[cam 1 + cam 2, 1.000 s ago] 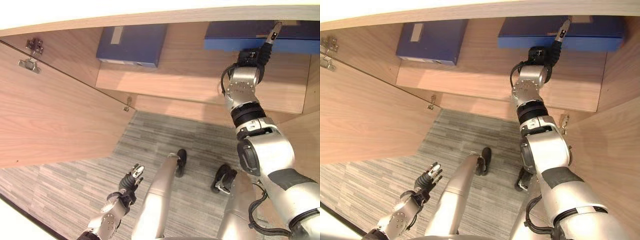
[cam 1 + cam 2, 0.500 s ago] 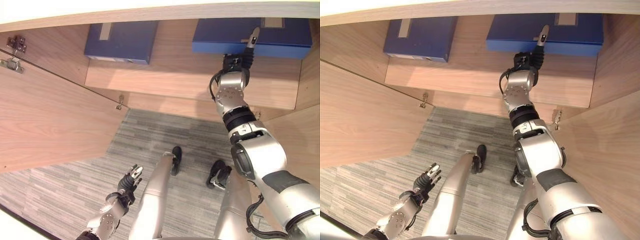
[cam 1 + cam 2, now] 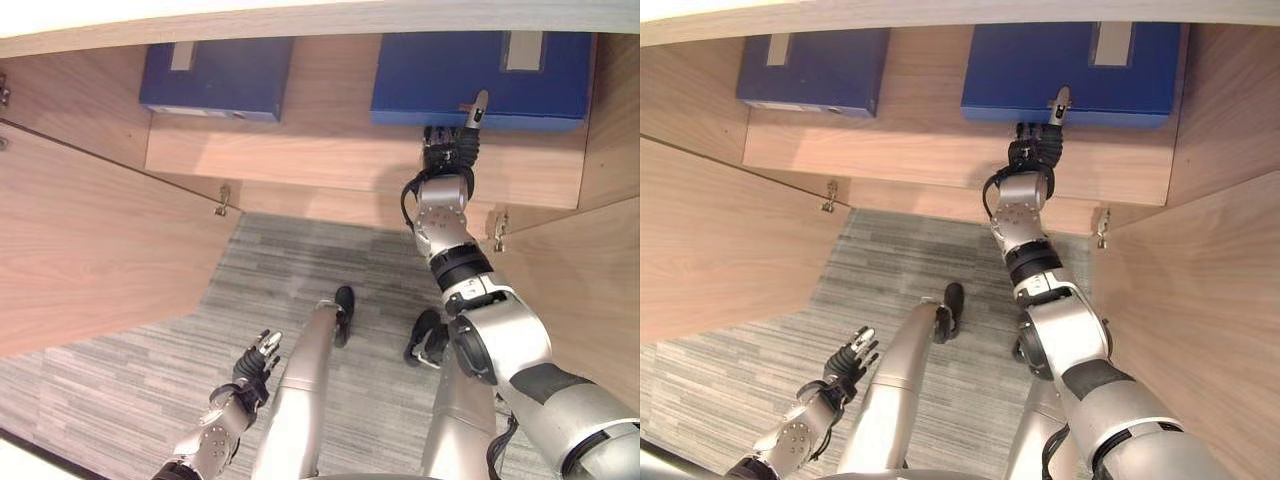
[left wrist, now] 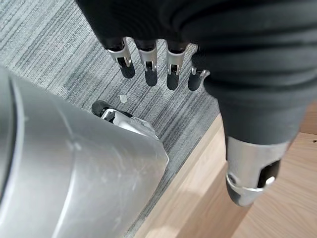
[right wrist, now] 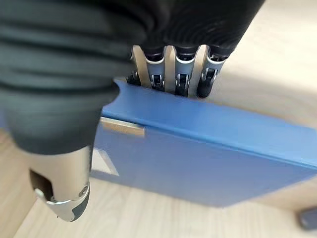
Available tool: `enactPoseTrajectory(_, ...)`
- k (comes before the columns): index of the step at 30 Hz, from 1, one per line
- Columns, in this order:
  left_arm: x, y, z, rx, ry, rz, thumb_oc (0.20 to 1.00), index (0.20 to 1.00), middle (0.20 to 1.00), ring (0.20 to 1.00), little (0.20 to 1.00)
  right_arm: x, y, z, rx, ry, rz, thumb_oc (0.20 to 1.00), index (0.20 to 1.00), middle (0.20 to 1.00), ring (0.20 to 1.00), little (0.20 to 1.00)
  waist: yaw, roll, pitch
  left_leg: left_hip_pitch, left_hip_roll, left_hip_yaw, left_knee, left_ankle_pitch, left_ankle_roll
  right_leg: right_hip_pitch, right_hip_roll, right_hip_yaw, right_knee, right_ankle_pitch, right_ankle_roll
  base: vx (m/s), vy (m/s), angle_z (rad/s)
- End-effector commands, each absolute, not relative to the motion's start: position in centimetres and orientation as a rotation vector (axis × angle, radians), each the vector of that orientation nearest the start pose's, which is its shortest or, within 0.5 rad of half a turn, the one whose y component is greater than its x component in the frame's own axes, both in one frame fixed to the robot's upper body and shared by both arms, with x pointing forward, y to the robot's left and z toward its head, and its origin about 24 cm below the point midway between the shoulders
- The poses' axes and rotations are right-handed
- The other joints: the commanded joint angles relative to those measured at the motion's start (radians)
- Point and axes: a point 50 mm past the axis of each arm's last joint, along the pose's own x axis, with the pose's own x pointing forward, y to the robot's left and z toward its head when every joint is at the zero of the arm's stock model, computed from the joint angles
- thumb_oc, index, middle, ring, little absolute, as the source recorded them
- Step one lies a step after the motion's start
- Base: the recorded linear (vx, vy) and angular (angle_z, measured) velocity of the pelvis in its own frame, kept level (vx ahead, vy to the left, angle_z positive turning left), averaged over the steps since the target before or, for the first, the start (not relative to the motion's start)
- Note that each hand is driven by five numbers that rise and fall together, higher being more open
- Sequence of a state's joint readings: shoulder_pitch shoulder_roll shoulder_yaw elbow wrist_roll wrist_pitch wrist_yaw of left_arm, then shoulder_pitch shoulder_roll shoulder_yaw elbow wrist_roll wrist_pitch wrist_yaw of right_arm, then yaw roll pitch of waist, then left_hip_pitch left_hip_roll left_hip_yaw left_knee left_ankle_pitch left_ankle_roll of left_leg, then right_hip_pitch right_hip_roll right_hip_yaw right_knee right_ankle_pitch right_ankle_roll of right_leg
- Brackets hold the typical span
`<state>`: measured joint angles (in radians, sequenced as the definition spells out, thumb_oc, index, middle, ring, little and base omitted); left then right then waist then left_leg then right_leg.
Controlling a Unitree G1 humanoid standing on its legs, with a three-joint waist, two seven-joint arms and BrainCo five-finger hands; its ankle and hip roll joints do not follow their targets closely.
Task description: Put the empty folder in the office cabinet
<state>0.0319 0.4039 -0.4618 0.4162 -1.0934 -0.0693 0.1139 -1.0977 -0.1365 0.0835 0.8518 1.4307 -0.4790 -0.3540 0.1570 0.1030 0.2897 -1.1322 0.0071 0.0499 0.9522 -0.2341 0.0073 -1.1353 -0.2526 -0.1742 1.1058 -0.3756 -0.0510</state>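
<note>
Since a second ago your right hand (image 3: 1040,150) has drawn back from over the blue folder (image 3: 1030,70) to its front edge. You can see that folder lying flat on the cabinet shelf (image 3: 940,160), right of the second blue folder (image 3: 815,70). At the right hand, fingers (image 5: 178,74) are spread open at the folder's edge with the thumb out straight, pressing rather than gripping it. Below the shelf, your left hand (image 3: 250,375) hangs loose and open, holding nothing.
</note>
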Motion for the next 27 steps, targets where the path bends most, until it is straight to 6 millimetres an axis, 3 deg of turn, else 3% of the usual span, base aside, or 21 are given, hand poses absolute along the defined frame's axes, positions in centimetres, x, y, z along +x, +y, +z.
enactPoseTrajectory(1,19.9,18.7,-6.9,-0.540,0.601,0.117,1.000,1.000,1.000,1.000,1.000,40.1,-13.1,24.7,1.227,-0.406,-0.144,1.000,1.000,1.000,1.000,1.000,0.014,0.003,0.015,0.022,-0.017,0.024,-0.048,-0.060,0.060,0.071,0.019,0.034,-0.102,0.013,0.011,0.00,0.000,0.00)
enactPoseTrajectory(10,19.8,18.5,-7.5,-0.550,0.632,0.158,1.000,1.000,1.000,1.000,1.000,38.3,-11.0,24.3,1.149,-0.416,-0.015,1.000,1.000,1.000,1.000,1.000,-0.012,-0.016,0.020,0.064,-0.014,0.039,-0.132,-0.029,0.059,0.100,0.030,0.026,-0.170,0.057,0.023,-0.01,0.004,-0.03)
enactPoseTrajectory(11,19.6,18.2,-8.0,-0.567,0.658,0.183,1.000,1.000,1.000,1.000,1.000,36.7,-9.8,22.6,1.146,-0.400,0.031,1.000,1.000,1.000,1.000,1.000,-0.030,-0.031,0.017,0.130,-0.013,0.041,-0.237,0.004,0.053,0.150,0.041,0.009,-0.252,0.098,0.043,-0.04,0.002,-0.17)
enactPoseTrajectory(14,19.7,18.1,-8.2,-0.564,0.674,0.192,1.000,1.000,1.000,1.000,1.000,35.7,-9.0,21.3,1.147,-0.365,0.045,1.000,1.000,1.000,1.000,1.000,-0.042,-0.040,0.017,0.173,-0.016,0.040,-0.301,0.029,0.046,0.192,0.050,0.004,-0.318,0.125,0.052,-0.03,-0.004,-0.11)
enactPoseTrajectory(15,19.8,18.0,-8.1,-0.568,0.669,0.203,1.000,1.000,1.000,1.000,1.000,34.9,-8.5,20.2,1.138,-0.335,0.052,1.000,1.000,1.000,1.000,1.000,-0.049,-0.043,0.016,0.226,-0.017,0.038,-0.376,0.055,0.040,0.241,0.055,-0.003,-0.392,0.154,0.062,-0.03,-0.003,-0.13)
enactPoseTrajectory(19,19.6,18.1,-8.3,-0.564,0.679,0.216,1.000,1.000,1.000,1.000,1.000,34.2,-8.0,18.8,1.112,-0.280,0.059,1.000,1.000,1.000,1.000,1.000,-0.058,-0.051,0.016,0.303,-0.021,0.034,-0.478,0.096,0.030,0.328,0.065,-0.015,-0.509,0.206,0.077,-0.03,-0.026,-0.10)
enactPoseTrajectory(20,19.4,18.1,-8.4,-0.570,0.683,0.222,1.000,1.000,1.000,1.000,1.000,33.8,-7.5,17.6,1.105,-0.231,0.056,1.000,1.000,1.000,1.000,1.000,-0.061,-0.056,0.007,0.362,-0.029,0.028,-0.565,0.129,0.021,0.387,0.072,-0.027,-0.604,0.245,0.091,0.00,0.000,0.00)
enactPoseTrajectory(22,19.2,18.1,-8.5,-0.570,0.690,0.223,1.000,1.000,1.000,1.000,1.000,33.6,-7.4,17.3,1.107,-0.219,0.056,1.000,1.000,1.000,1.000,1.000,-0.061,-0.056,0.006,0.386,-0.032,0.025,-0.596,0.142,0.017,0.407,0.075,-0.029,-0.634,0.257,0.094,0.00,-0.016,0.00)
enactPoseTrajectory(27,18.8,18.0,-9.0,-0.581,0.714,0.243,1.000,1.000,1.000,1.000,1.000,32.7,-6.8,13.8,1.109,-0.099,0.024,1.000,1.000,1.000,1.000,1.000,-0.070,-0.059,0.001,0.479,-0.037,0.033,-0.714,0.195,-0.001,0.487,0.086,-0.041,-0.753,0.306,0.109,0.00,0.000,0.00)
